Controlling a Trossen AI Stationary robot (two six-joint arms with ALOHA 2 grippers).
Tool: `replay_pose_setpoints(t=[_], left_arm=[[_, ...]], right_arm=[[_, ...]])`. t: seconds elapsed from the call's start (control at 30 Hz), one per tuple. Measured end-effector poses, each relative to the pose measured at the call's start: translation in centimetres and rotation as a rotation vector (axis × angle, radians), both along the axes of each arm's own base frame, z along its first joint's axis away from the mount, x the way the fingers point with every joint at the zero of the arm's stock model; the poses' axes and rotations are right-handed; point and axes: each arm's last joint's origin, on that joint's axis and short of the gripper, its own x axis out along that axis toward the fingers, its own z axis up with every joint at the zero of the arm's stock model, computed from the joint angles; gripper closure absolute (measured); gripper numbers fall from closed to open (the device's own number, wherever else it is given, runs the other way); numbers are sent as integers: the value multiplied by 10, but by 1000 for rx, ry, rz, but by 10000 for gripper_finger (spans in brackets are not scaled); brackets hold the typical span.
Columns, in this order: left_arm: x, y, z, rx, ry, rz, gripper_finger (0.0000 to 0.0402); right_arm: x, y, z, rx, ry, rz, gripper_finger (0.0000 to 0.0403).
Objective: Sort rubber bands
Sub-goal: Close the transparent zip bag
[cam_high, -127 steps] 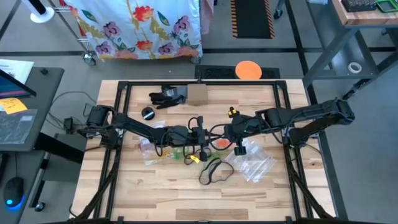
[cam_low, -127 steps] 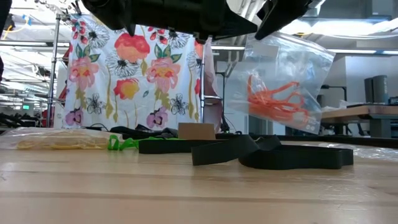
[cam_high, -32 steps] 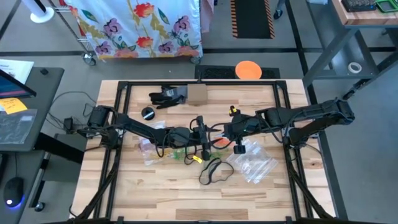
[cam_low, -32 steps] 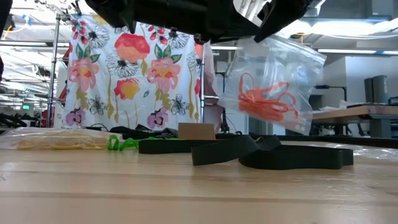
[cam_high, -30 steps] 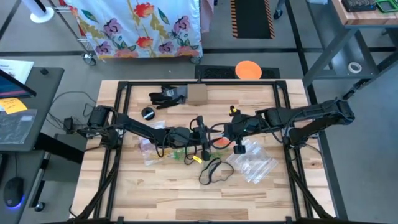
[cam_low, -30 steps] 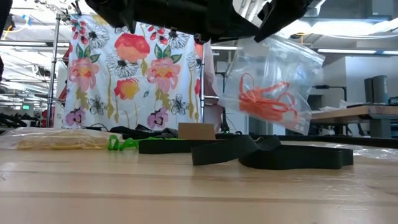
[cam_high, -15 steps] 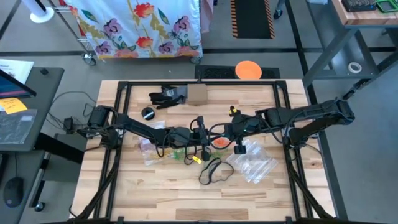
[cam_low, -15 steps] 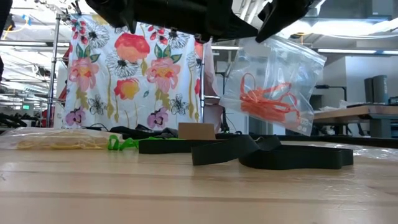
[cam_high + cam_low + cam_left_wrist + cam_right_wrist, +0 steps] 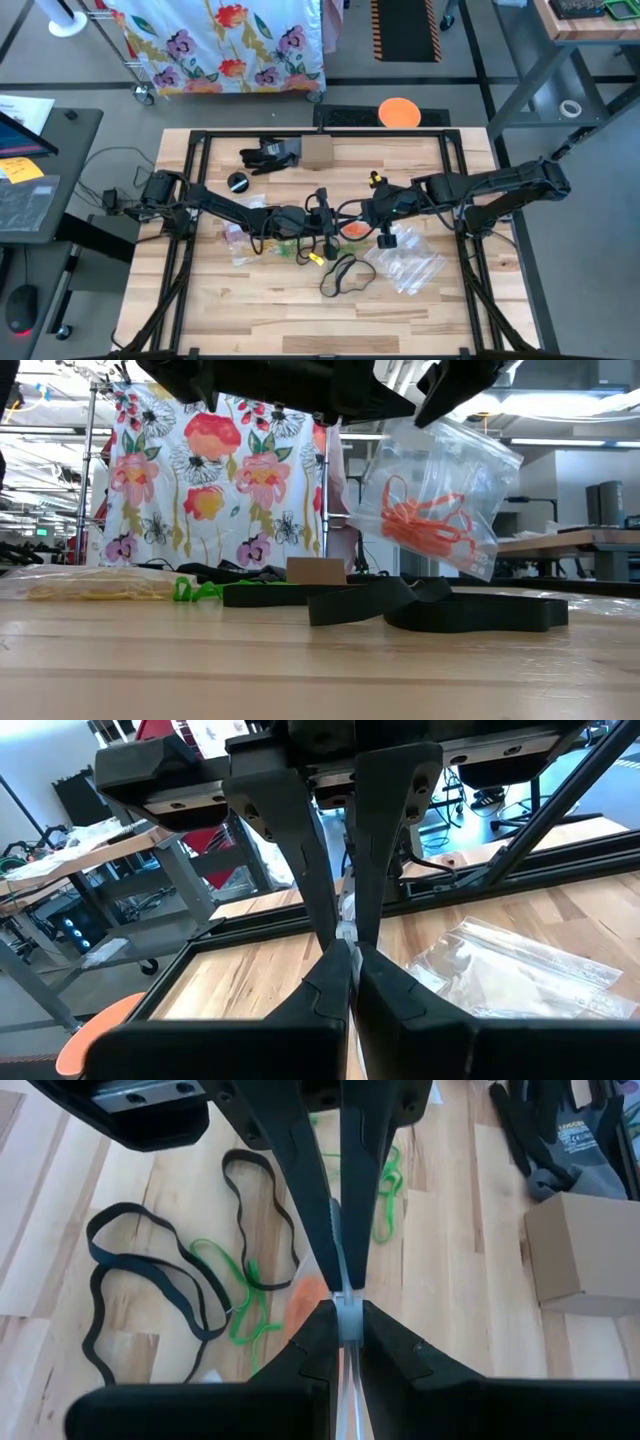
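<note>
Rubber bands [image 9: 425,520], the orange ones, sit in a bunch inside a clear bag [image 9: 455,465]. The bag hangs in the air above the middle of the table [image 9: 300,670] and does not touch the wood.

Here is what is new: the left gripper [image 9: 352,958] was open a moment ago, and now its fingers are pressed tight together. A thin strip of clear plastic shows between them, so it looks like it has pinched the top edge of the bag. The bag has also tipped a little in the low view. The right gripper [image 9: 343,1305] is squeezed shut on the same top edge, right next to the left one, just as before.

So both pincers now hold the mouth of the bag. I think the next step is to work on that mouth, pulling it open or pressing it shut; I cannot tell which.

More sorting is left. Big black bands [image 9: 342,272] and some green bands [image 9: 195,590] lie loose on the table below. A bag of yellow bands [image 9: 90,585] lies flat off to one side, and more clear bags [image 9: 405,260] lie near the black bands.
</note>
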Motion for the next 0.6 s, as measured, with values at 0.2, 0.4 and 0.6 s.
replay_pose_setpoints(t=[0.2, 0.4, 0.6], left_arm=[[-2, -2, 4, -1, -1, -5, 401], [-9, -11, 14, 27, 1, 1, 401], [-13, -19, 20, 50, -9, 20, 401]], right_arm=[[-1, 0, 0, 0, 7, -2, 378], [-2, 0, -1, 2, 23, -8, 378], [-3, -1, -2, 3, 38, -18, 378]])
